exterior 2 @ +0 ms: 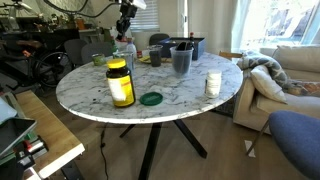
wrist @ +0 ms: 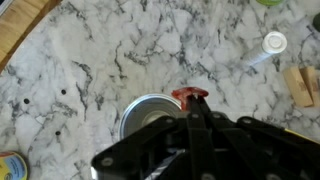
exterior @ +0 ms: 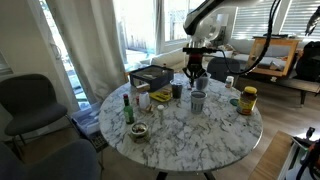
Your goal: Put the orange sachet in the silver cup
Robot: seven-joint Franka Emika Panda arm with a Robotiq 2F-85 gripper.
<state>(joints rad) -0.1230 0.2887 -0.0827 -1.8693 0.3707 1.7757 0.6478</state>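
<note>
In the wrist view my gripper (wrist: 192, 102) is shut on the orange sachet (wrist: 190, 95), whose end sticks out past the fingertips. The silver cup (wrist: 143, 112) stands on the marble table right below, its open rim just to the left of the sachet. In both exterior views the gripper (exterior: 193, 72) (exterior 2: 124, 30) hangs above the table, over the silver cup (exterior: 198, 100) (exterior 2: 128, 52). The sachet is too small to make out in those views.
A yellow-lidded jar (exterior 2: 120, 83), a green lid (exterior 2: 151, 98), a white bottle (exterior 2: 213, 84) and a dark mug (exterior 2: 181, 58) stand on the round marble table (exterior 2: 190, 100). A black box (exterior: 150, 75), a green bottle (exterior: 127, 108) and a small bowl (exterior: 138, 131) are there too. Chairs surround the table.
</note>
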